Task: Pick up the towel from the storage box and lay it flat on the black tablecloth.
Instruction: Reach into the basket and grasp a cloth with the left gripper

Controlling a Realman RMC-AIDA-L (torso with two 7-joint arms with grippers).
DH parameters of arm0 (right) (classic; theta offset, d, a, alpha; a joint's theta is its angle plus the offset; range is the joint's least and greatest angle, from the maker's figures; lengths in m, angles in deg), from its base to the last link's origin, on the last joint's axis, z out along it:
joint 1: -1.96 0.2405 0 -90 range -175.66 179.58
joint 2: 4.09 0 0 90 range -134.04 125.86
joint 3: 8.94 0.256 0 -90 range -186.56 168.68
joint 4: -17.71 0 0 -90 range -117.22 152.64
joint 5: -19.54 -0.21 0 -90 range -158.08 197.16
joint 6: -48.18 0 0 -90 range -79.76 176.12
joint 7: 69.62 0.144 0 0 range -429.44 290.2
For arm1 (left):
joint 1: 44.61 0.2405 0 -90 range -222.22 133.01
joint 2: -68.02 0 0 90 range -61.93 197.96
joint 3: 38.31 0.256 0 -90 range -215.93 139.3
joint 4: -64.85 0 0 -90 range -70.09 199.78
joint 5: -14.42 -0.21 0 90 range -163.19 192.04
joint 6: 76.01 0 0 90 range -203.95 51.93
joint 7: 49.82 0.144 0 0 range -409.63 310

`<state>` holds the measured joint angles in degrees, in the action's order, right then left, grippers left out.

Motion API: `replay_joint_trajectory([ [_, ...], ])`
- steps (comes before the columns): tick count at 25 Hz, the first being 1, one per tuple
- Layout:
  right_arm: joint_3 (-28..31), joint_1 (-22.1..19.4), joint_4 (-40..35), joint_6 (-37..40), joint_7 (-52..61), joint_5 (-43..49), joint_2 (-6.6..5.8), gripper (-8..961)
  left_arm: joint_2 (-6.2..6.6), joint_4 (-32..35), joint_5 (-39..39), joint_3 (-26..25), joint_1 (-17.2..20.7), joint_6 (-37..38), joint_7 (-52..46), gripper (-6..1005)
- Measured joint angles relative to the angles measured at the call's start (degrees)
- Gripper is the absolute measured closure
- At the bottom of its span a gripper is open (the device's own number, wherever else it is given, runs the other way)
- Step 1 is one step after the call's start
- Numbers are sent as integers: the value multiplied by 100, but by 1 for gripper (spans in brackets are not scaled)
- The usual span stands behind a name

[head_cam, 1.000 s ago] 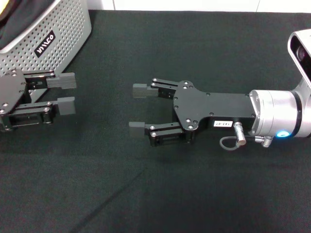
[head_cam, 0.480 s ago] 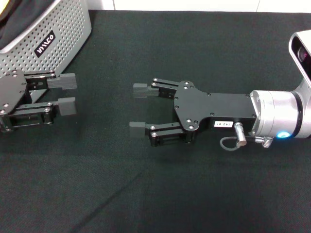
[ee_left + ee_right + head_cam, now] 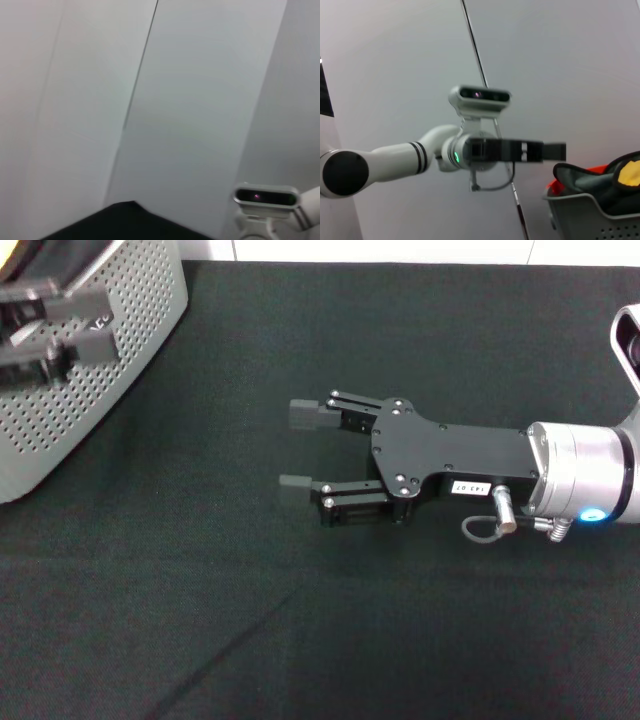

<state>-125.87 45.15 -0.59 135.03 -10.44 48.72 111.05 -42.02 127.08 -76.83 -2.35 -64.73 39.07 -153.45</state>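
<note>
The storage box (image 3: 100,400), a grey perforated bin, stands at the far left of the black tablecloth (image 3: 330,620). In the right wrist view the towel (image 3: 592,181) lies bunched inside the storage box (image 3: 585,215), grey-green with a yellow patch showing. My left gripper (image 3: 88,327) hovers over the box's near wall, raised above the table, its fingers (image 3: 80,303) apart and holding nothing. My right gripper (image 3: 296,448) stands open over the middle of the cloth, pointing toward the box.
The tablecloth spreads wide in front of and to the right of the box. White wall panels stand behind the table. The left wrist view shows only wall, a corner of the cloth (image 3: 125,220) and the right arm's camera (image 3: 265,196).
My left gripper has lifted a little higher and moved up toward the box. The right gripper has shifted slightly to the right and farther back.
</note>
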Motion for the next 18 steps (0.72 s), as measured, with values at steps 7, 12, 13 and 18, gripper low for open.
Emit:
replay_joint_trajectory([
  [7, 124, -23, 30, -19, -59, 61, 2, 82, -270, 3923, -1802, -314, -84, -803, -1919, 375],
  [12, 180, -109, 27, -135, -163, 62, 15, 82, -241, 5506, -3632, -333, -573, -965, -2704, 375],
  [13, 185, -130, 21, -152, -170, 63, 16, 82, -201, 5496, -3839, -335, -658, -967, -2775, 375],
  [18, 235, -119, 6, -272, -231, 62, 17, 82, -36, 5396, -5426, -119, -874, -1020, -2803, 376],
])
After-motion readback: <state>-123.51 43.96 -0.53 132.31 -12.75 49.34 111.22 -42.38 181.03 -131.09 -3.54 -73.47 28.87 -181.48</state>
